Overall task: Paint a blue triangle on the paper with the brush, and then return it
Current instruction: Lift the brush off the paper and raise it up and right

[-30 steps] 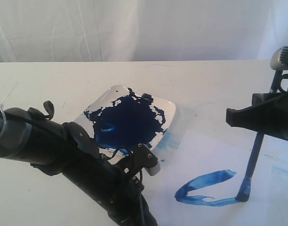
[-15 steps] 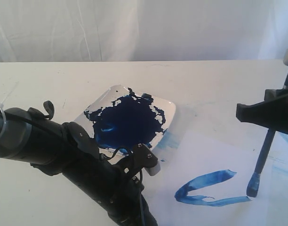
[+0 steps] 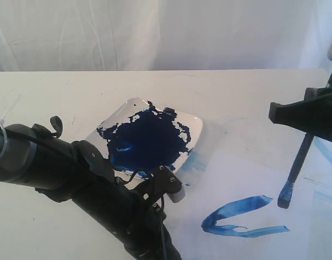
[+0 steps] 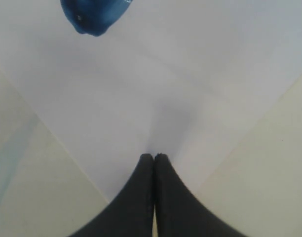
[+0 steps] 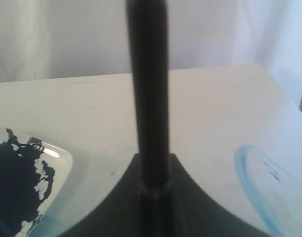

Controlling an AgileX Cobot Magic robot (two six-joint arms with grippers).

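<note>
- White table (image 3: 57, 92) held the flat white paper (image 3: 236, 173).
- Right gripper (image 3: 308, 116) clamped the thin black-handled brush (image 3: 296, 168), tip near the unfinished streaky blue triangle (image 3: 236, 208).
- Left gripper (image 4: 154, 159) sat closed, empty, over paper.

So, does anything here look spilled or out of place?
Yes. Pale blue paint smears lie outside the white dish, just beside its corner nearest the paper. A faint blue arc also stains the surface farther right, away from the unfinished blue triangle.
</note>
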